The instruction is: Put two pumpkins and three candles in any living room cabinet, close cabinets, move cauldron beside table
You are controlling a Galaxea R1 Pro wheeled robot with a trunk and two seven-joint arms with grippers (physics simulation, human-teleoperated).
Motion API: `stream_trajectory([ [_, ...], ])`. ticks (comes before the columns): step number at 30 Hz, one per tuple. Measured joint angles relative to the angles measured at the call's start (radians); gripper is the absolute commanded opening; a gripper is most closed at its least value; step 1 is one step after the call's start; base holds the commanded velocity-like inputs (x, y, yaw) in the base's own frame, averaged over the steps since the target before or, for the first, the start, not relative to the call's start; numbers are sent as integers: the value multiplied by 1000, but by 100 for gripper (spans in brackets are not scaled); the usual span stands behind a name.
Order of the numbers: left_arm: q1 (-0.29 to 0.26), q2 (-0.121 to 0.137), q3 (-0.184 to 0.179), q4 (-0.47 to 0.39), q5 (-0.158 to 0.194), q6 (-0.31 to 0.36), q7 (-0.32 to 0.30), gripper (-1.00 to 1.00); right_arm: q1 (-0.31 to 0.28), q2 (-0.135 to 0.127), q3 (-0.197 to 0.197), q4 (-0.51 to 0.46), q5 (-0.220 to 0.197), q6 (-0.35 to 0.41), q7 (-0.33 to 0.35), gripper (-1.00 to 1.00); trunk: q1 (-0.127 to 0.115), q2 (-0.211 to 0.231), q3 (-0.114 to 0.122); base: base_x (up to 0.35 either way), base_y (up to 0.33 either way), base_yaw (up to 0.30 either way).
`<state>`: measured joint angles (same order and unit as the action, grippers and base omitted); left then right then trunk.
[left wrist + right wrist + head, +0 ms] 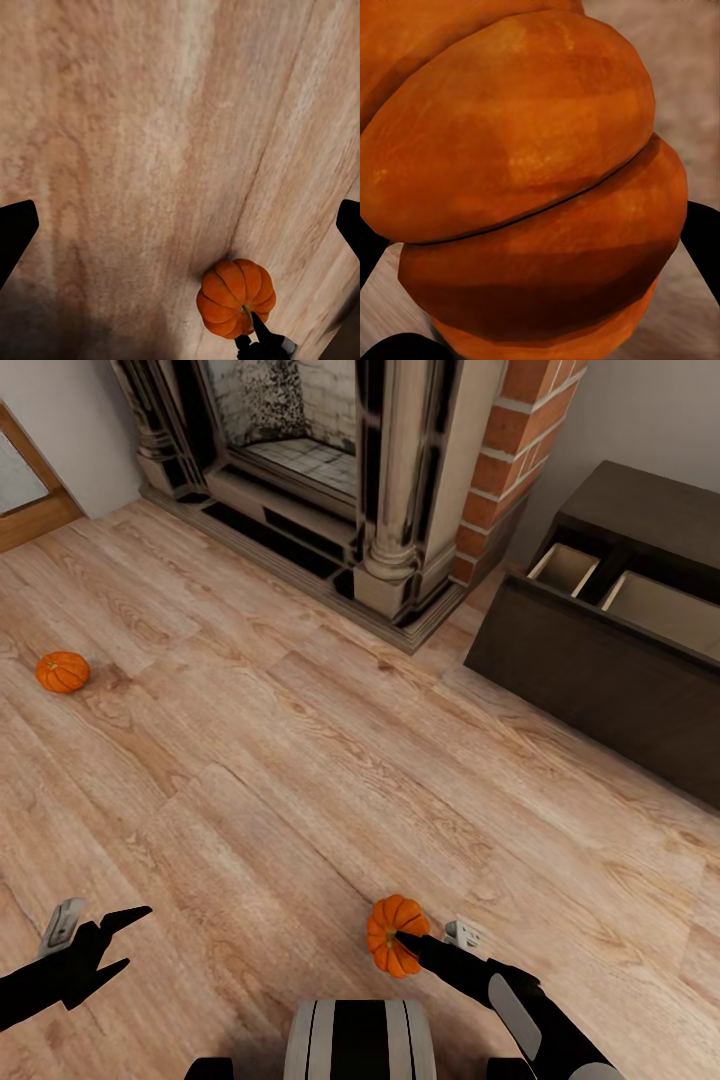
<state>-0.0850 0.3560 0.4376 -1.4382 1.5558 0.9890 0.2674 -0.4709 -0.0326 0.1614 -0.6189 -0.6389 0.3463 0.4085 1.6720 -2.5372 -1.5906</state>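
One orange pumpkin (388,932) sits low in the head view, with my right gripper (404,944) shut on it; a dark finger crosses its top. The same pumpkin (525,180) fills the space between the fingers in the right wrist view, and the pumpkin (234,296) also appears in the left wrist view. A second pumpkin (62,671) lies on the floor at far left. My left gripper (138,935) hangs open and holds nothing, over bare floor at lower left. The dark brown cabinet (590,660) stands at right, its front pulled open on pale compartments (565,568). The candles are out of view.
An ornate fireplace surround (330,470) with a brick column (505,460) fills the back wall, just left of the cabinet. A wooden door frame (30,500) sits at far left. Wood plank floor (300,760) stretches between the pumpkins and the cabinet.
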Motion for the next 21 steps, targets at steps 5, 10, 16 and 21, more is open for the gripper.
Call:
stream_trajectory([
  [5, 0, 0, 0, 0, 0, 0, 0, 100, 0, 0, 0, 0, 0, 0, 0, -100, 0, 0, 0, 0, 0, 0],
  [10, 0, 0, 0, 0, 0, 0, 0, 100, 1, -1, 2, 1, 3, 0, -28, -100, -2, 1, 15, 0, 0, 0],
  [16, 0, 0, 0, 0, 0, 0, 0, 100, 0, -2, 2, 0, -2, 1, -79, -100, -4, 2, 39, 0, 0, 0],
  [21, 0, 1, 0, 0, 0, 0, 0, 100, 0, -6, -5, -7, 2, 12, -103, -100, -7, 4, 58, 0, 0, 0],
])
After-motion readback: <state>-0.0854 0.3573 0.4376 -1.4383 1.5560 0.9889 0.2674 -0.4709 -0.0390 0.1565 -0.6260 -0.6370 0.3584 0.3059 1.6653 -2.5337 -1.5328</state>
